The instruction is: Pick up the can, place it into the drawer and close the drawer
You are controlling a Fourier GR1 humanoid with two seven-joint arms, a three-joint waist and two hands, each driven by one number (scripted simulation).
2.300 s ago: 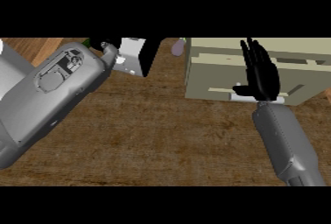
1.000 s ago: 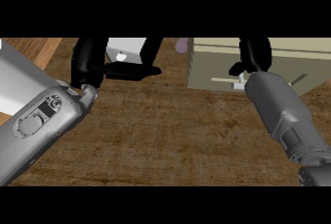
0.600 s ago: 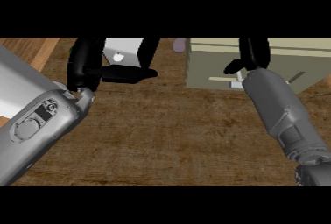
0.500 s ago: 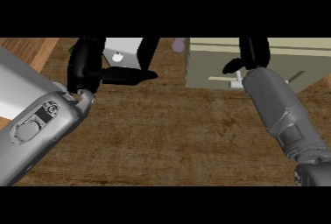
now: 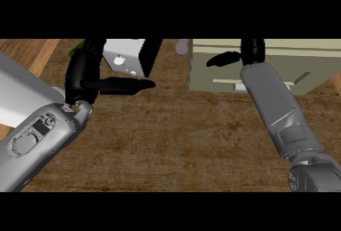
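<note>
With no can in sight, the right hand (image 5: 248, 49) reaches over the drawer unit (image 5: 266, 67), fingers cut off; cannot tell whether they hold anything. The next move hinges on that.

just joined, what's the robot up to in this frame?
Both arms reach toward the far edge of the wooden counter. The left hand is by a white boxy object, thumb pointing right, touching nothing that can be seen. The right hand is over the beige drawer unit; most of it runs out of view. No can is clearly visible, and neither hand shows one held.
</note>
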